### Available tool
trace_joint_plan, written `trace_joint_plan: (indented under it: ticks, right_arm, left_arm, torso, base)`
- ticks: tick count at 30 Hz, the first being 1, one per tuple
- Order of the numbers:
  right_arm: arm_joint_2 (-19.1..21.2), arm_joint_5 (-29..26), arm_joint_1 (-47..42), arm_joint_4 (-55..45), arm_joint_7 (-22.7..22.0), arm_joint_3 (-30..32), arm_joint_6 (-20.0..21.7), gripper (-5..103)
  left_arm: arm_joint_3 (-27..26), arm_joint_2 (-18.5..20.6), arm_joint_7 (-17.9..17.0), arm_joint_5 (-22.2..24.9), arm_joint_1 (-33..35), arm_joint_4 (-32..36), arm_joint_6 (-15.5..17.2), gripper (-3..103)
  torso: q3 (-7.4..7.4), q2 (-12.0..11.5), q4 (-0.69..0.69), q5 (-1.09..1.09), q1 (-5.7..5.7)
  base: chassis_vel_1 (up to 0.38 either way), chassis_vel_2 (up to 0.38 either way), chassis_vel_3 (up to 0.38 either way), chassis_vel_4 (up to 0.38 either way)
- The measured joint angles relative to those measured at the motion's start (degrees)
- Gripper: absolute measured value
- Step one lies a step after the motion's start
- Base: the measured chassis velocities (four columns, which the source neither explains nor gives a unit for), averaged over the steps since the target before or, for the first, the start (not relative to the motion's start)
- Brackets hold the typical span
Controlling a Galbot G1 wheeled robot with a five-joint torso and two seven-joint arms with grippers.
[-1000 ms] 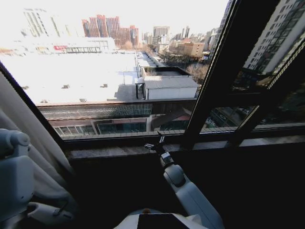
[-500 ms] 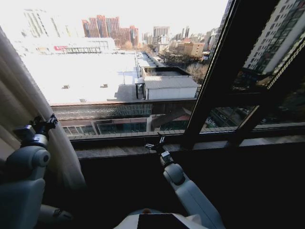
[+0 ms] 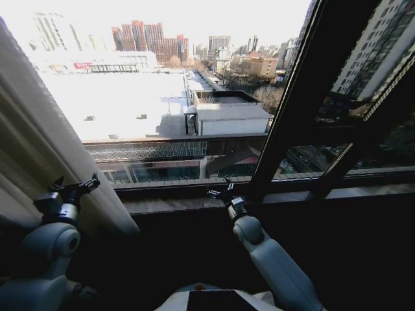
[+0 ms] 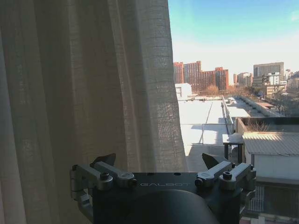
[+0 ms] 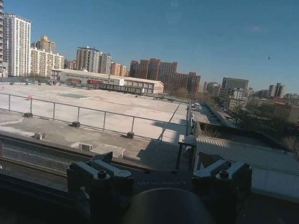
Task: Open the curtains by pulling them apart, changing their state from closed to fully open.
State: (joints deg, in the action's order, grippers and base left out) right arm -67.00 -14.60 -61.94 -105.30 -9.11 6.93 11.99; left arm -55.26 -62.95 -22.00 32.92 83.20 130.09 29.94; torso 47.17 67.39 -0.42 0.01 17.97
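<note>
**A:** Where do the curtains (image 3: 45, 149) hang?

**B:** Against the left edge of the window, gathered into a pleated cream panel. The panel slants down from the window's upper left corner to the window sill (image 3: 188, 204), and the rest of the glass to its right is uncovered. In the left wrist view the curtains (image 4: 88, 84) cover the half of the window away from the city skyline, their weave backlit by daylight.

**A:** And the left gripper (image 3: 76, 188)?

**B:** It is raised beside the inner edge of the curtains, just above the level of the window sill. Its jaws are spread apart and hold nothing. From the left wrist camera the left gripper (image 4: 161, 164) points at the curtain's edge, and one finger (image 4: 105, 161) overlaps the fabric, but contact cannot be judged.

**A:** The right gripper (image 3: 222, 192)?

**B:** It sits at the window sill near the dark window frame bar (image 3: 292, 103), well apart from the curtains. In the right wrist view the right gripper (image 5: 159, 163) faces the rooftops outside, with its jaws wide and empty.
</note>
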Motion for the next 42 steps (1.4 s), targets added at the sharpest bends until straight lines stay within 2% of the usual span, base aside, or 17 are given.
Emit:
trace_joint_plan:
  ticks: [2,4,5,7,8,9,12,19,31,42]
  right_arm:
    - [0.51,-0.32,0.19,-0.42,0.00,0.47,0.39,100]
    - [0.99,-0.52,-0.03,-1.63,-0.01,1.66,1.05,100]
    - [0.99,-0.52,-0.03,-1.63,-0.01,1.66,1.05,100]
    - [1.10,-0.80,-0.35,-3.35,-0.24,2.70,2.08,100]
    - [1.10,-0.80,-0.35,-3.35,-0.24,2.70,2.08,100]
    - [0.97,-0.84,-0.09,-3.76,-0.27,2.77,2.38,100]
    - [0.65,-0.80,0.21,-4.69,-0.27,2.77,2.84,100]
    - [0.27,-0.48,-0.25,-6.54,-0.23,2.83,3.97,100]
    - [-0.62,0.69,-1.68,-6.76,-0.07,4.00,4.06,100]
    - [-1.61,1.18,-2.58,-6.07,-0.02,5.01,3.96,100]
  left_arm:
    - [-0.16,-1.46,0.05,-0.38,0.31,0.49,0.07,100]
    - [0.23,-2.55,2.18,-2.15,1.71,0.71,-0.62,100]
    - [0.23,-2.55,2.18,-2.15,1.71,0.71,-0.62,100]
    - [-0.12,-3.69,9.03,-5.99,5.13,1.24,-3.17,100]
    - [-0.12,-3.69,9.03,-5.99,5.13,1.24,-3.17,100]
    - [-0.48,-4.22,12.02,-7.07,6.74,1.45,-4.53,100]
    - [-0.26,-4.94,14.41,-8.22,8.68,1.96,-6.10,100]
    - [0.22,-5.23,16.20,-6.98,8.92,2.29,-8.25,100]
    - [0.88,-5.09,16.37,-7.26,8.86,2.20,-8.76,100]
    - [1.30,-4.81,16.35,-7.90,8.64,1.63,-9.28,100]
  torso:
    - [0.00,0.00,-0.01,0.01,0.00]
    - [0.00,0.00,0.00,0.01,0.00]
    - [0.00,0.00,0.00,0.01,0.00]
    - [0.00,0.00,-0.02,0.00,0.00]
    - [0.00,0.00,-0.02,0.00,0.00]
    - [0.00,0.00,0.02,0.00,0.00]
    - [0.00,0.00,0.01,0.00,-0.01]
    - [0.01,0.00,-0.01,0.00,0.00]
    - [0.01,0.00,0.00,-0.01,0.00]
    - [0.00,0.01,0.01,-0.01,0.00]
  base:
    - [0.000,0.000,0.000,0.000]
    - [0.000,0.000,0.000,0.000]
    - [0.000,0.000,0.000,0.000]
    - [0.000,0.000,0.000,0.000]
    - [0.000,0.000,0.000,0.000]
    - [0.000,0.000,0.000,0.000]
    - [0.000,0.000,0.000,0.000]
    - [0.000,0.000,0.000,0.000]
    - [-0.012,-0.041,0.019,0.043]
    - [-0.141,-0.239,0.146,0.249]
